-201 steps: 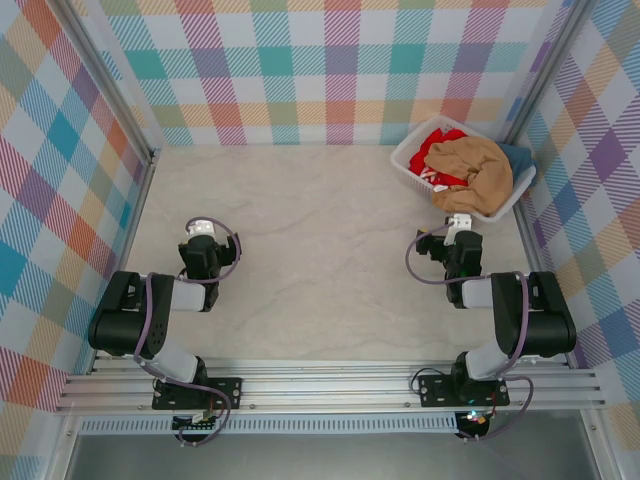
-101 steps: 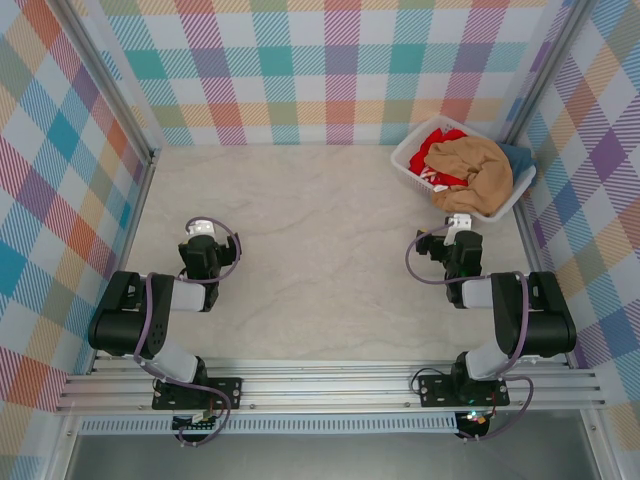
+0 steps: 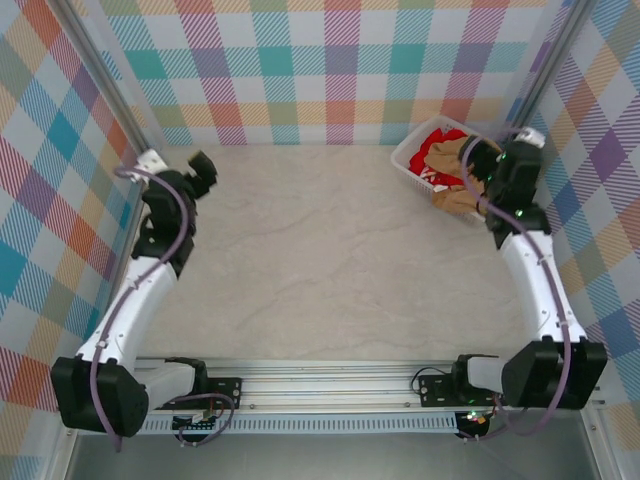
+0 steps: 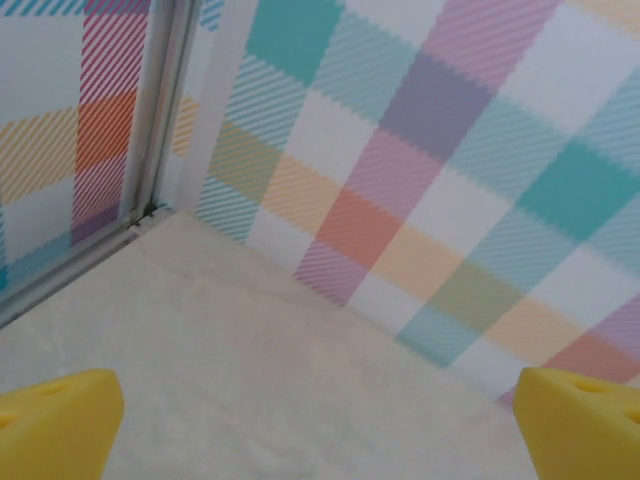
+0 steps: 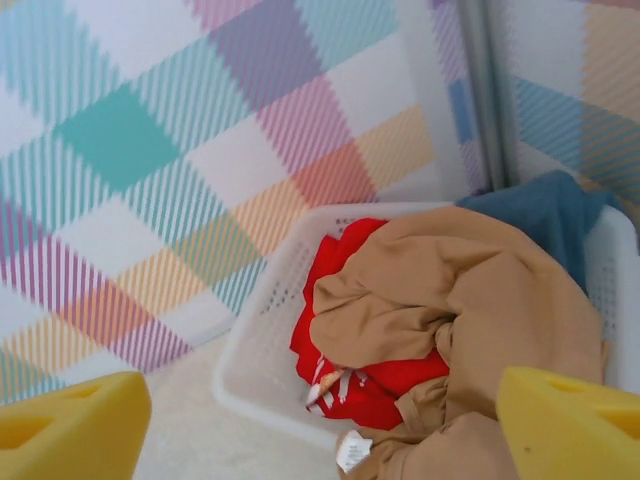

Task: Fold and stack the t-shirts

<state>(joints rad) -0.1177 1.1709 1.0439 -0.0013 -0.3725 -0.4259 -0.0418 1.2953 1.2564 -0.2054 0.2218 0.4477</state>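
Three shirts lie heaped in the white basket (image 5: pixel 250 370) at the far right corner of the worktop (image 3: pixel 320 250). The tan shirt (image 5: pixel 470 310) is on top, the red shirt (image 5: pixel 350 290) shows beneath it, and the dark teal shirt (image 5: pixel 545 205) is at the basket's far rim. The right gripper (image 5: pixel 320 430) hovers over the basket, fingers spread wide, holding nothing. The left gripper (image 4: pixel 320 425) hangs near the far left corner, equally wide open and empty, facing the checked wall (image 4: pixel 450 180).
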